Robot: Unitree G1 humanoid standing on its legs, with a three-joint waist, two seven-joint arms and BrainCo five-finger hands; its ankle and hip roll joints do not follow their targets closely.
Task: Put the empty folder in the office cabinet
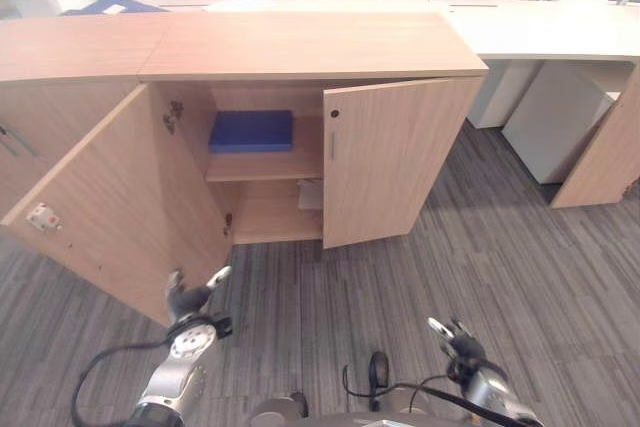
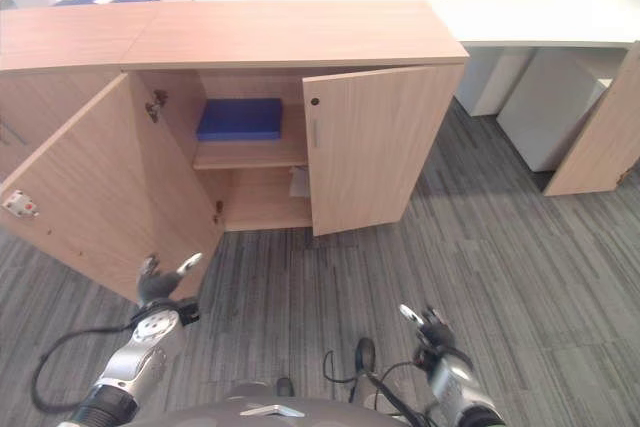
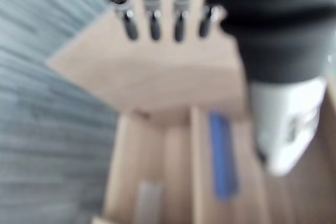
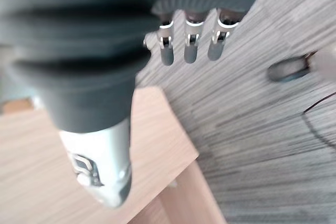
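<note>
A blue folder [image 1: 251, 131] lies flat on the upper shelf of the wooden office cabinet [image 1: 300, 43]; the left wrist view shows it as the blue folder [image 3: 223, 156]. The cabinet's left door [image 1: 110, 207] is swung wide open and its right door [image 1: 390, 157] stands partly open. My left hand [image 1: 190, 305] hangs low by the bottom corner of the left door, open and holding nothing, its fingers [image 3: 155, 24] straight. On the other side my right hand [image 1: 458, 339] is low over the carpet, well short of the cabinet, open and empty, fingers [image 4: 190, 50] relaxed.
A pale sheet [image 1: 310, 193] lies on the lower shelf. A second wooden cabinet [image 1: 40, 57] adjoins on the left. At the back right stands a white desk [image 1: 560, 32] with a white pedestal [image 1: 558, 122] and a wooden side panel [image 1: 608, 152]. Grey striped carpet [image 1: 400, 287] covers the floor.
</note>
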